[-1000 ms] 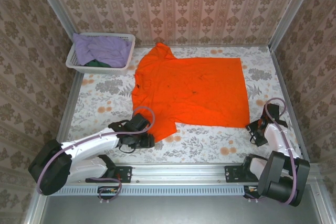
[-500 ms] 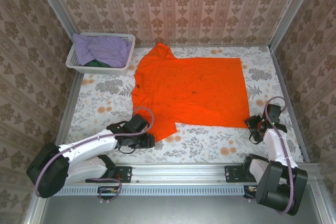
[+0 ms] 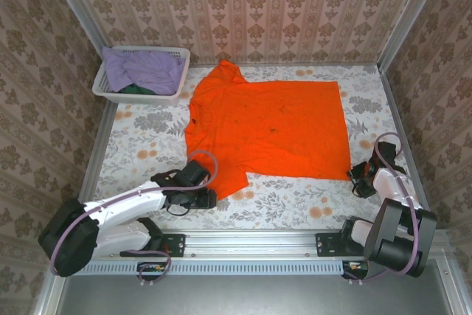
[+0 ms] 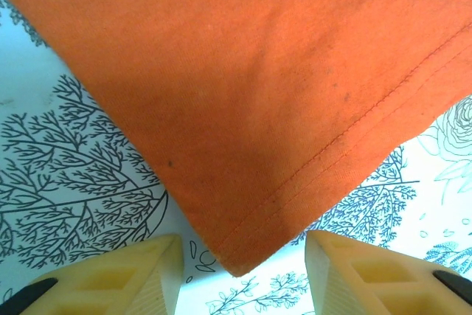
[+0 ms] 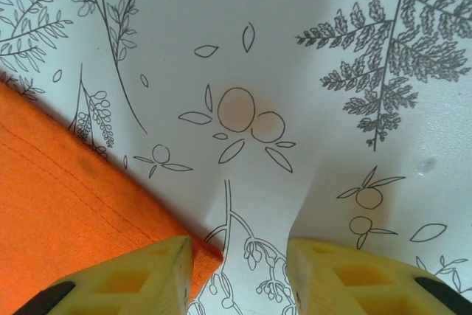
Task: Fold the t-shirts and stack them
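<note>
Your left hand (image 4: 242, 257) is released, fingers (image 4: 125, 278) straddling a corner of the orange t-shirt (image 3: 273, 127), flat on the tabletop (image 3: 144, 145). Your right hand (image 5: 240, 260) is released too, another corner beside one finger.

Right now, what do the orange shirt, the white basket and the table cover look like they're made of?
Orange shirt: soft matte knit, likely cotton jersey; fine weave and a stitched hem show close up. White basket: moulded plastic, judging by its lattice walls. Table cover: smooth printed sheet, cloth or vinyl, hard to tell; flat floral print.
</note>
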